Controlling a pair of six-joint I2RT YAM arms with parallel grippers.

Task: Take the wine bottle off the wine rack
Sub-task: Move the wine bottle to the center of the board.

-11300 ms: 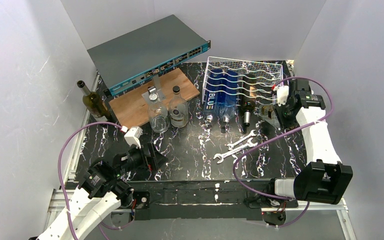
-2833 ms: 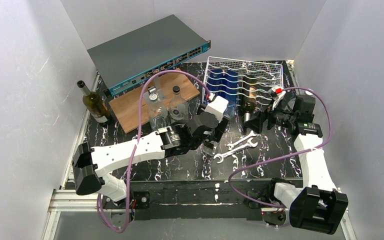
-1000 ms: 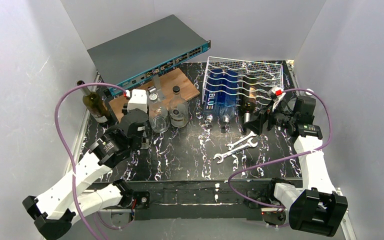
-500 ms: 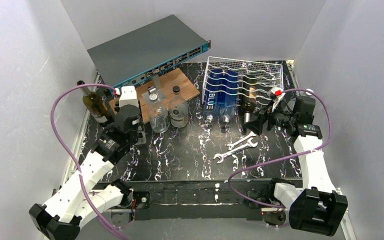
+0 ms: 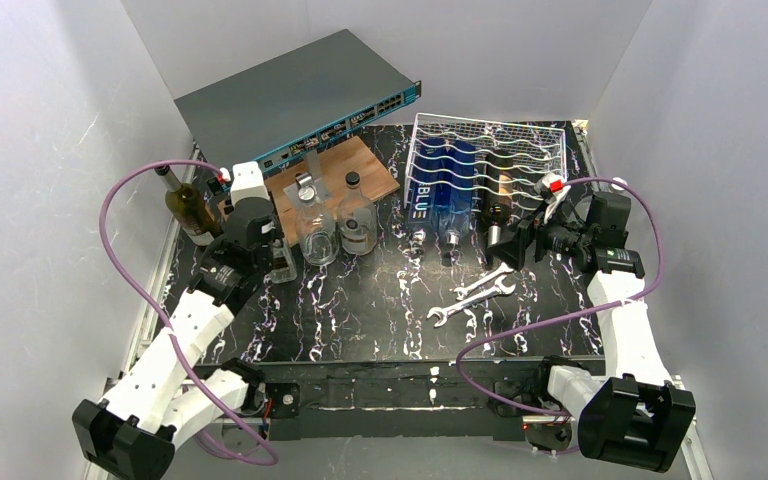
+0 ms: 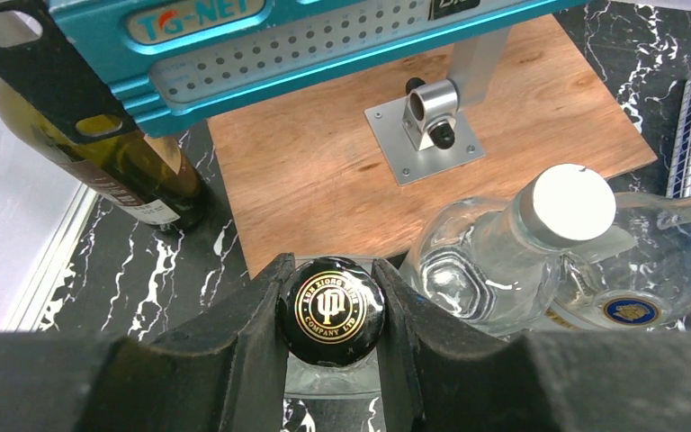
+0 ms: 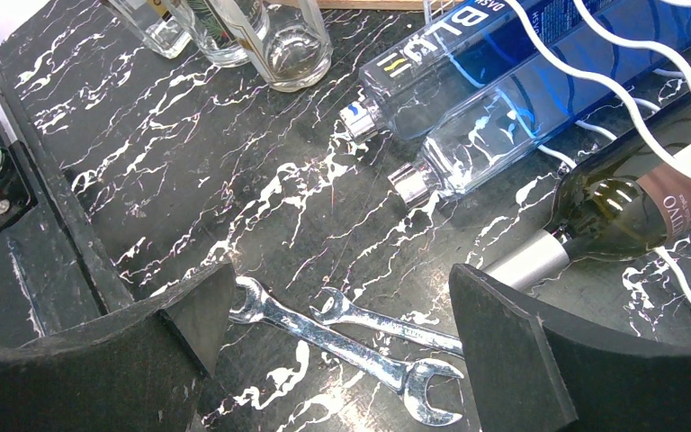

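"TG-NET" on the teal front of the network switch (image 6: 193, 20), "COMPANY LTD" on the black bottle cap (image 6: 330, 310), "BLUE" on the blue bottle (image 5: 419, 195), wine bottle (image 7: 607, 211) label only partly legible

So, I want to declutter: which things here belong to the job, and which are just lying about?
Job: clear bottle in left gripper, wine rack, dark wine bottle lying in it, open right gripper beside its neck.
Lying about: spanners, switch box, wooden board, other clear bottles, blue bottles, upright green bottle.
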